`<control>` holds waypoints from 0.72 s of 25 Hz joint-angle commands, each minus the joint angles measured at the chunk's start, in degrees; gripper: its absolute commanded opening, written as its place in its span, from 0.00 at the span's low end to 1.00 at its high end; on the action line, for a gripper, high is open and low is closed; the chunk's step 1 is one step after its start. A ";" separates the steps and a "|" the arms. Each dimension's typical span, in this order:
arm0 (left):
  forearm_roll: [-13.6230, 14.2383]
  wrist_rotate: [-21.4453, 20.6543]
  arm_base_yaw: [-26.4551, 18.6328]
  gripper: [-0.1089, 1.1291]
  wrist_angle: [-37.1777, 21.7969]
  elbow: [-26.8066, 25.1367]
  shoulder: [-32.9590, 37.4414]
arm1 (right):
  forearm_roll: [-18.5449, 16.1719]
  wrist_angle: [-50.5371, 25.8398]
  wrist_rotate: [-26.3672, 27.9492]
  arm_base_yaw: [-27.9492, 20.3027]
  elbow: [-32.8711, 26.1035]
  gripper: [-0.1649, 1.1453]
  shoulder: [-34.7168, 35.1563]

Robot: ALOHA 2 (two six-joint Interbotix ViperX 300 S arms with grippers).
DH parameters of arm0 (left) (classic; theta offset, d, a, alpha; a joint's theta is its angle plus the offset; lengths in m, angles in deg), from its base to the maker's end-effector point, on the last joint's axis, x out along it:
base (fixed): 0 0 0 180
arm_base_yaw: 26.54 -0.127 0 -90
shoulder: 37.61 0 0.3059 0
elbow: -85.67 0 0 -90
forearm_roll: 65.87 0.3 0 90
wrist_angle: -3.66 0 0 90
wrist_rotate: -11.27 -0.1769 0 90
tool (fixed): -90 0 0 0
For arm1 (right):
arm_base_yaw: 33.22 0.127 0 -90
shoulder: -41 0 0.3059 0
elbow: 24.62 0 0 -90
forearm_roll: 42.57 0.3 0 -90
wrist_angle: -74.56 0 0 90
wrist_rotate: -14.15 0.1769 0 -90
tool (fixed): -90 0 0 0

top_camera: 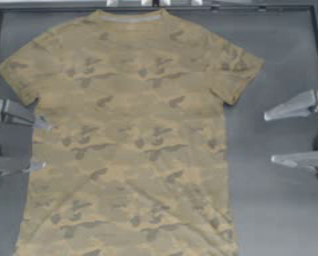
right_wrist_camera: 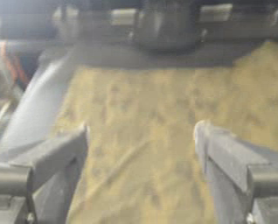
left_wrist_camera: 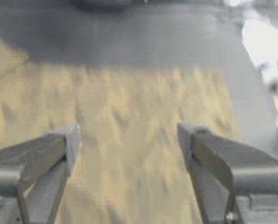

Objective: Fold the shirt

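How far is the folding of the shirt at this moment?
Nothing is folded yet: the shirt lies flat on the table, both sleeves spread. Nothing is in hand: the left gripper is open at the shirt's left edge, and the right gripper is open, apart from the cloth. All folds are left.

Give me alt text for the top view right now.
A tan shirt lies spread flat on the dark table, neckband at the far edge. The left end effector sits open at its left edge; the right end effector waits open beside it.
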 commanded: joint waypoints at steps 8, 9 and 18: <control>1.49 10.90 5.98 0.83 -21.88 11.16 -9.93 | 3.52 -25.05 5.80 4.83 -19.69 0.87 18.63; 2.55 12.83 7.38 0.81 -22.32 11.43 -10.63 | 2.72 -26.54 7.47 5.80 -21.09 0.87 20.21; 14.59 34.19 23.55 0.75 -26.72 12.04 -17.67 | -11.34 -39.99 29.97 18.63 -32.17 0.86 33.57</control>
